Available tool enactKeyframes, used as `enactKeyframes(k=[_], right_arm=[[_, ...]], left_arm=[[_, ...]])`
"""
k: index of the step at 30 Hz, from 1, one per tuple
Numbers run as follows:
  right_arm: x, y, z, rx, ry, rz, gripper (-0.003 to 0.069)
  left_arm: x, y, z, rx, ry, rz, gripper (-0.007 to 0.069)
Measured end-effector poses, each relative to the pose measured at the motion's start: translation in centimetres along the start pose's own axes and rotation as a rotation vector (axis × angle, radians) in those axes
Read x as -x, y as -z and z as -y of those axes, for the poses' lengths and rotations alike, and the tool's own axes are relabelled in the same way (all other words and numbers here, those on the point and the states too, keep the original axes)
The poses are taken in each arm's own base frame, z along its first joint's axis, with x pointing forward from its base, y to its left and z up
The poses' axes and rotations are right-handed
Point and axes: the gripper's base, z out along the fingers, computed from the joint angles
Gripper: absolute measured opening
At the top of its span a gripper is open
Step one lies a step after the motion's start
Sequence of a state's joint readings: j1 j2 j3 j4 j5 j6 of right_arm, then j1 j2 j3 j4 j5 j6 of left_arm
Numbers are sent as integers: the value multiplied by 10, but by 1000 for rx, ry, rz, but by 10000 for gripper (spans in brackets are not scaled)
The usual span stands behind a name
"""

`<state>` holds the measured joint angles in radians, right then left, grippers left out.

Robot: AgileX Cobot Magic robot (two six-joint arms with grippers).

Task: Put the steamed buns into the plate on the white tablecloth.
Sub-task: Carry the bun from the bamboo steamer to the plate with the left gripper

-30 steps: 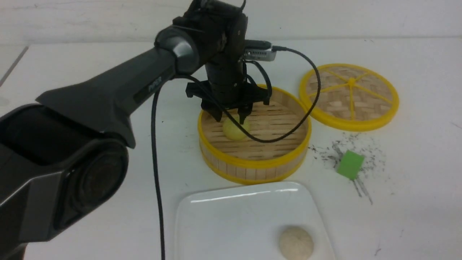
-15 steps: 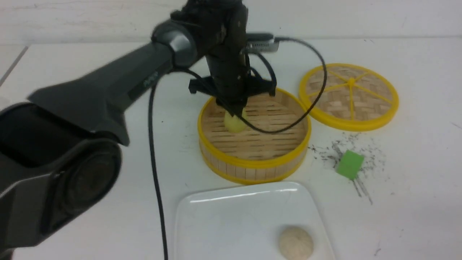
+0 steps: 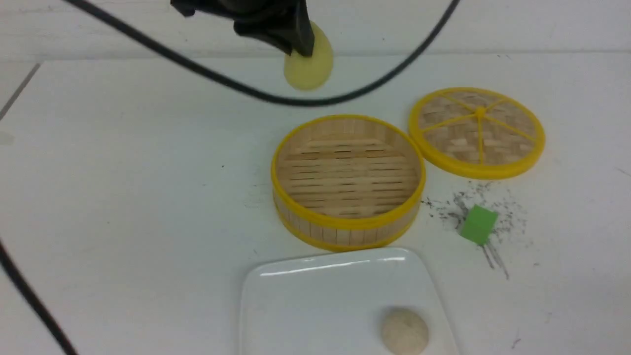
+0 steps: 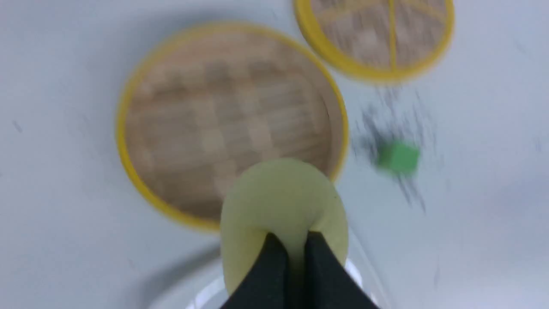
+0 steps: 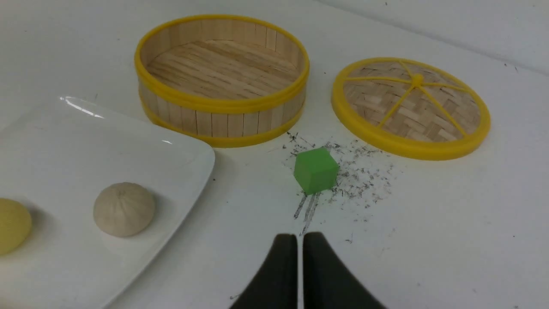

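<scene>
My left gripper [image 3: 299, 45] is shut on the pale yellow steamed bun [image 3: 309, 66] and holds it high above the white tablecloth [image 3: 123, 172], behind the bamboo steamer [image 3: 347, 224]. In the left wrist view the fingers [image 4: 274, 266] pinch that bun [image 4: 281, 193] over the steamer's near rim. The off-white bun [image 3: 404, 331] lies in the white plate [image 3: 315, 296]. My right gripper [image 5: 300, 240] is shut and empty, well above the cloth. A pale yellow round shape [image 5: 10, 231] shows at the right wrist view's edge, in line with the plate [image 5: 64, 141]; I cannot tell whether it touches it.
The steamer holds nothing. Its woven lid [image 3: 477, 130] lies flat to the steamer's right. A small green block [image 3: 477, 224] sits among dark scratch marks right of the steamer. A black cable [image 3: 236, 86] hangs across the back and another at the left front corner.
My left gripper closed on the yellow bun in the steamer and lifted it out and up. The arm rose mostly out of the front view. The off-white bun has not moved.
</scene>
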<state>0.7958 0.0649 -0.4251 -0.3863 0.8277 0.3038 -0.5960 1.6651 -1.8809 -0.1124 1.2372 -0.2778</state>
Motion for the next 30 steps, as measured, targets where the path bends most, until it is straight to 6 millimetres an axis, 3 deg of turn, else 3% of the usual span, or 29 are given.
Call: enactKeyframes(k=[2, 3, 4, 5, 6, 9, 14, 19, 20, 25, 30], right_arm=[[0, 0, 0, -1, -2, 1, 47], [0, 0, 0, -1, -1, 1, 47], [0, 0, 0, -1, -2, 0, 48], [0, 0, 0, -1, -2, 0, 48], [0, 0, 0, -1, -3, 0, 49], [0, 1, 0, -1, -6, 1, 55], [0, 1, 0, -1, -10, 1, 59], [-1, 1, 0, -1, -29, -1, 64], [-1, 1, 0, -2, -33, -2, 66], [-1, 1, 0, 0, -52, -3, 70], [-1, 1, -1, 11, -64, -7, 72]], left_arm=[[-25, -18, 8, -2, -33, -106, 27], [-27, -21, 7, 2, -32, -118, 27], [-55, -48, 12, 23, -66, -244, 28], [-56, -48, 14, 20, -69, -245, 28], [-78, -69, 16, 51, -89, -327, 30], [-119, -113, 21, 108, -90, -402, 37], [-149, -148, 18, 159, -25, -408, 85], [-155, -168, 16, 188, 44, -393, 206], [-155, -173, 15, 194, 68, -385, 263], [-153, -174, 16, 194, 91, -368, 409], [-134, -164, 23, 205, 62, -332, 442]])
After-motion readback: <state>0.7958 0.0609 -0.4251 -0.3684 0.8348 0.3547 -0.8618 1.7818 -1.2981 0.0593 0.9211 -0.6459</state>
